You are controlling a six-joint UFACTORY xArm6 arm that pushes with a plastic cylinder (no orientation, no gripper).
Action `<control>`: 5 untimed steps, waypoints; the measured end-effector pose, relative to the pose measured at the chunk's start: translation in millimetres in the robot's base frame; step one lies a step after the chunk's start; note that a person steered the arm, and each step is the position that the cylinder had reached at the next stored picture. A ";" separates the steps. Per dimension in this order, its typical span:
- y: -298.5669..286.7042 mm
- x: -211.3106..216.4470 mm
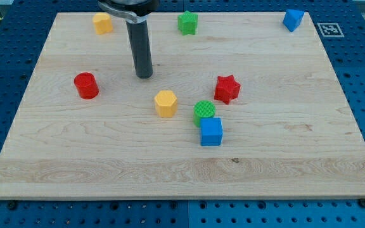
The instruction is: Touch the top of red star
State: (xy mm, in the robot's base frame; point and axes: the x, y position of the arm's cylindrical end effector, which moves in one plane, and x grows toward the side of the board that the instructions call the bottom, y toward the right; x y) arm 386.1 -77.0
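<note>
The red star [227, 88] lies right of the board's middle. My tip [144, 75] rests on the board well to the star's left and slightly nearer the view's top, not touching any block. A yellow hexagon block [165, 103] lies just below and right of my tip. A green cylinder [204, 112] sits below and left of the star, touching a blue cube [211, 132] under it. A red cylinder [86, 85] lies to my tip's left.
A yellow block [102, 23] sits at the view's top left, a green star [187, 23] at top centre, a blue block [293, 19] at the top right corner. The wooden board [296, 158] lies on a blue perforated table.
</note>
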 end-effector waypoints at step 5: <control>184.1 16.3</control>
State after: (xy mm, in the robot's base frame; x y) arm 402.5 107.0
